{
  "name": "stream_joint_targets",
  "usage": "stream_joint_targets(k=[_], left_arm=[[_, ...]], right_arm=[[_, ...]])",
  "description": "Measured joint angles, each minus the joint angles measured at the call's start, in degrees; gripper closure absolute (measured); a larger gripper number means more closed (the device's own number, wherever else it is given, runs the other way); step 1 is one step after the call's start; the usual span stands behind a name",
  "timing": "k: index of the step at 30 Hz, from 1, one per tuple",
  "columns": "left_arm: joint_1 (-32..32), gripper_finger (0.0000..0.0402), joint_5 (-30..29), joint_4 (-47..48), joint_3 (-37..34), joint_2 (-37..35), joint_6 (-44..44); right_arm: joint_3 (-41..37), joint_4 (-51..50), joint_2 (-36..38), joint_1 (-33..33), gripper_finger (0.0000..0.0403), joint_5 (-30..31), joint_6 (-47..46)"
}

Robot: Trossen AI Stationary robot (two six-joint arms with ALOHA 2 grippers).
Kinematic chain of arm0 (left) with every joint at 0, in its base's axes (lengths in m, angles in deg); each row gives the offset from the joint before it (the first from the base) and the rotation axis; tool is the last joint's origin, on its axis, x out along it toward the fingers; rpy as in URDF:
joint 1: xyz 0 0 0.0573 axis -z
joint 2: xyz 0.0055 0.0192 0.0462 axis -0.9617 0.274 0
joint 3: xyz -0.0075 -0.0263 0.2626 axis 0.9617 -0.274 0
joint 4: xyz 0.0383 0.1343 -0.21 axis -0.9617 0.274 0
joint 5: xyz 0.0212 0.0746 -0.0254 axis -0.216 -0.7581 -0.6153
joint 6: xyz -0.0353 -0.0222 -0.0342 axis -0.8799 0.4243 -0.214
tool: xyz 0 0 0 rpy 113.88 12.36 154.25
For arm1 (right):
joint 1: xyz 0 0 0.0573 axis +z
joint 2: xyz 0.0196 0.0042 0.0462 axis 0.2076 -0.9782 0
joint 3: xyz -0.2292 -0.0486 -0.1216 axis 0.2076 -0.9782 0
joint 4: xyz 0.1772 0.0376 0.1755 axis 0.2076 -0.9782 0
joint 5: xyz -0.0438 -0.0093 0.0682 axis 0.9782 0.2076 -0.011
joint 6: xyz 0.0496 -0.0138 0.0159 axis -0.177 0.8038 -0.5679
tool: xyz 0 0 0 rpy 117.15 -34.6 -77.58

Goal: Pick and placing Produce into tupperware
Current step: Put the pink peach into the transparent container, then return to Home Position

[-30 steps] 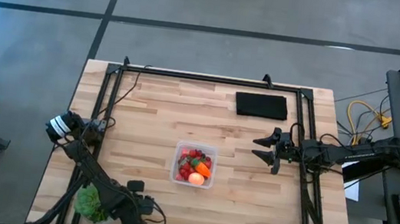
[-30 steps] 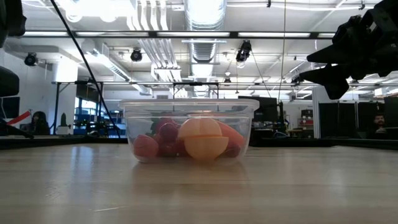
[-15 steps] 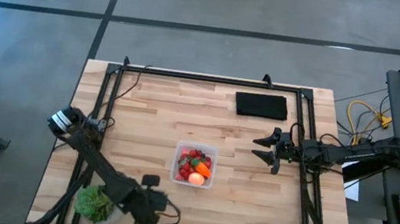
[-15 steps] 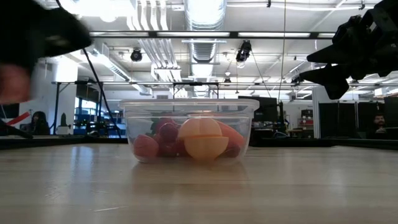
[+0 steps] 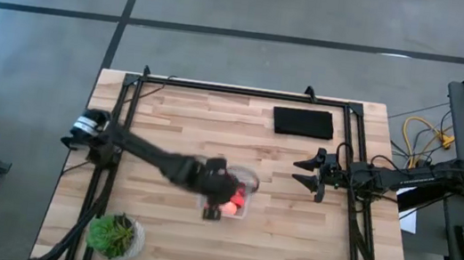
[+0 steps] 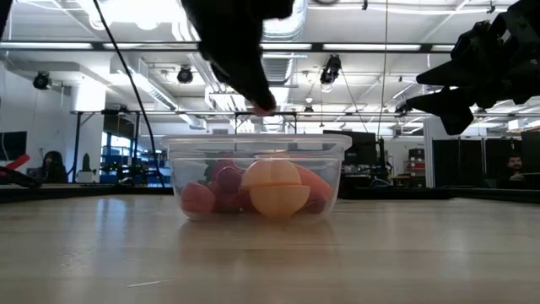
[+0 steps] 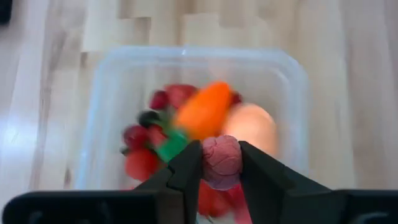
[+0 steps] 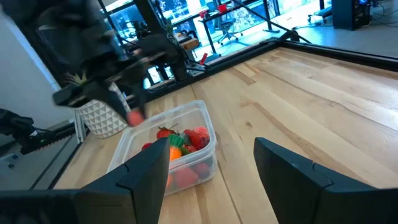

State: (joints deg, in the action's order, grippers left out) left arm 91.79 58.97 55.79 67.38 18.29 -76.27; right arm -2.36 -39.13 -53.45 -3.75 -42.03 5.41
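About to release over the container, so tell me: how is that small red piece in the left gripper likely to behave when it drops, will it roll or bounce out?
The red piece looks rounded, so it may roll a little. It is pinched by the left gripper directly over the tupperware, whose upright walls should probably catch it. The carrot piece and round fruit below may stop it quickly.

The tupperware (image 5: 225,193) is being kept mid-bench (image 5: 189,115) with the produce (image 7: 202,112) inside, the left pincer (image 7: 220,163) poised above it, the right pincer (image 5: 307,172) to its right, and the potted plant (image 5: 113,235) at the front-left.
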Motion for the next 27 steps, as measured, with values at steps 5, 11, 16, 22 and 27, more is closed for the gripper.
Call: stream_joint_targets(k=[5, 11, 16, 22, 27], left_arm=[[-6.7, 0.0279, 4.7, -2.3, 0.1, 0.5, -3.6], [-8.5, 0.0222, 6.3, -3.2, 0.5, 0.5, -5.9], [-5.9, 0.0201, 7.3, -2.6, 0.9, 0.2, -12.1], [-1.0, 0.0199, 11.0, -1.4, 2.2, -4.2, -19.2], [1.8, 0.0199, 11.3, 0.4, 2.4, -11.3, -28.4]], right_arm=[[0.0, 0.0, 0.0, 0.0, 0.0177, 0.0, 0.0], [0.0, 0.0, 0.0, 0.0, 0.0177, 0.0, 0.0], [0.0, 0.0, 0.0, 0.0, 0.0177, 0.0, 0.0], [0.0, 0.0, 0.0, 0.0, 0.0177, 0.0, 0.0], [0.0, 0.0, 0.0, 0.0, 0.0177, 0.0, 0.0]])
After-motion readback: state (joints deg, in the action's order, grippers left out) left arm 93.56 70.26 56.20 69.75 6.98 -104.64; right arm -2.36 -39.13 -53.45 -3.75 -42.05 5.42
